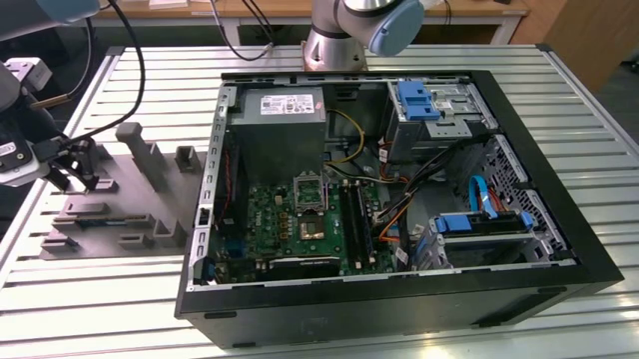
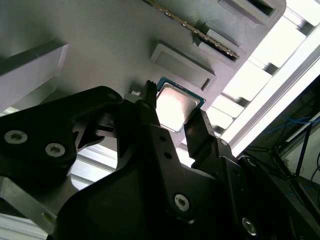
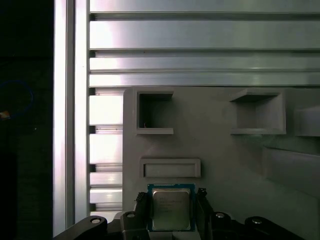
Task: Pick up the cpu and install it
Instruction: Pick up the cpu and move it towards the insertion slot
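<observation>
The cpu (image 3: 171,210) (image 2: 176,106) is a small square chip with a silvery top. It is held just above the grey parts fixture (image 1: 120,202) (image 3: 215,150), beside a shallow rectangular recess. My gripper (image 1: 78,178) (image 3: 171,201) (image 2: 174,109) is down at the fixture on the exterior view's left. Its black fingers (image 3: 142,204) press against two opposite edges of the chip, so it is shut on the cpu. The metal-framed socket (image 1: 311,226) with a dark centre sits on the green motherboard inside the open computer case (image 1: 399,288).
The fixture carries upright blocks (image 1: 145,153) and square pockets (image 3: 155,112) close to the gripper. The case holds a grey power supply (image 1: 280,127), blue drive cages (image 1: 479,224) and loose cables. A second robot base (image 1: 334,45) stands behind the case on the slatted metal table (image 1: 100,292).
</observation>
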Controlling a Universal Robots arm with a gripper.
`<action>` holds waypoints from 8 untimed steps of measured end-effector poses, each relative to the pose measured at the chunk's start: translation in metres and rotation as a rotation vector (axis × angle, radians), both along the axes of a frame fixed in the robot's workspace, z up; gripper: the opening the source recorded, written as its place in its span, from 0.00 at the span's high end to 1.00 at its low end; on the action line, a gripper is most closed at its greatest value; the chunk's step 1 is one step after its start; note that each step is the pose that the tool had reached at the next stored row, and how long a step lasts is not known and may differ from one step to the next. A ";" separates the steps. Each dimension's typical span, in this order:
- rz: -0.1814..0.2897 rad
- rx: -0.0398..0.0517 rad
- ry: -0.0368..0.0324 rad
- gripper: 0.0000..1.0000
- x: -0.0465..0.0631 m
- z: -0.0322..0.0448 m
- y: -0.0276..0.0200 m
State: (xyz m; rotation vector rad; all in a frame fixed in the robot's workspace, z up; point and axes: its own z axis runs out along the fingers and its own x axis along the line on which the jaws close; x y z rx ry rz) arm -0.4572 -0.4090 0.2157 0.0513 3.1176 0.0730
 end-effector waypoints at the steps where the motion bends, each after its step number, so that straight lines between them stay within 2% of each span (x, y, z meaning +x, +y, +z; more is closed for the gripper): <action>1: 0.000 0.0000 0.0000 0.53 0.000 0.0005 0.0000; 8: 0.000 0.0000 0.0000 0.53 0.000 0.0030 0.0000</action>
